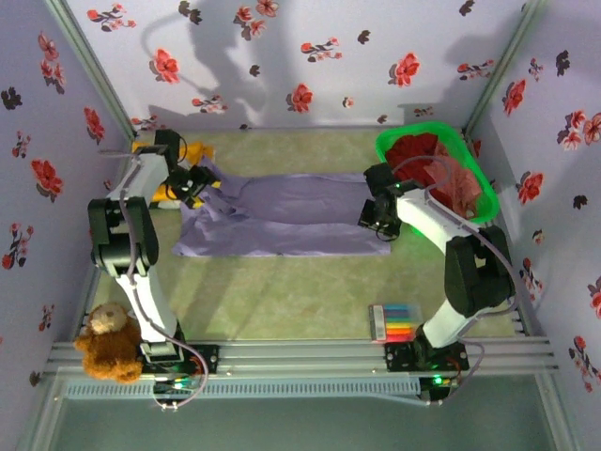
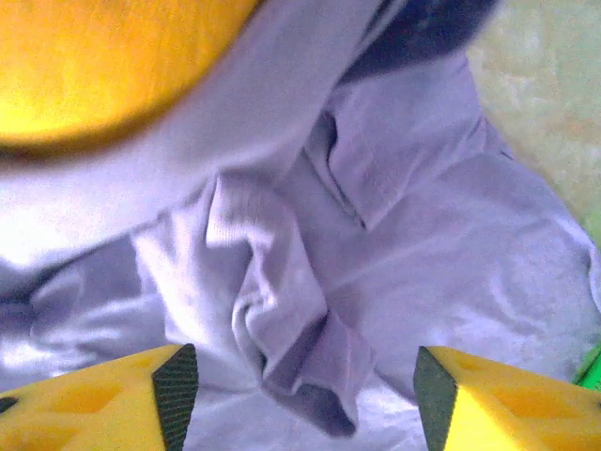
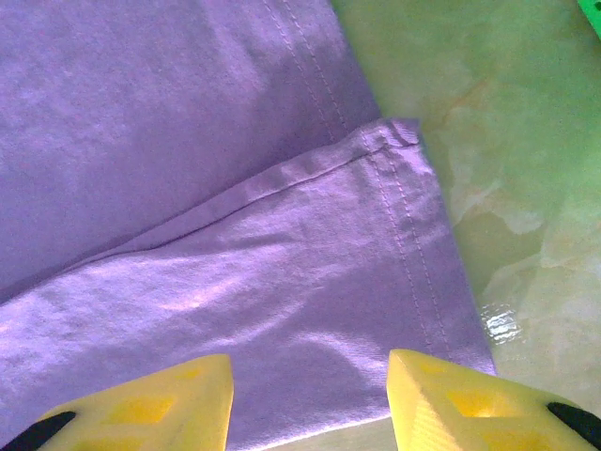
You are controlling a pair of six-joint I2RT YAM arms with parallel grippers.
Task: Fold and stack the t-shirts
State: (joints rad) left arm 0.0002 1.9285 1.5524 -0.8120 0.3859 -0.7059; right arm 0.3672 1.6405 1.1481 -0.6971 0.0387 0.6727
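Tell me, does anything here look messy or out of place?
Yes. The purple t-shirt lies flat at its right end, but its left end is bunched into wrinkled folds under the left pincer. Also odd: a teddy bear sits on the near rail, left side, unrelated to the laundry.

The middle t-shirt (image 1: 282,221) was lavender-purple and the far-left tee (image 1: 195,150) mustard-yellow; the bright green basket (image 1: 427,129) at far right held a dark red tee (image 1: 418,150) and a salmon-pink tee (image 1: 460,183). The tabletop (image 1: 282,301) was pale green with cream marbling, the walls (image 1: 310,66) lilac with red and dark flowers. The left end effector (image 2: 305,395) and right end effector (image 3: 310,395) had yellow fingers (image 2: 507,404) marked with black, and the near-left teddy bear (image 1: 105,340) was brown.
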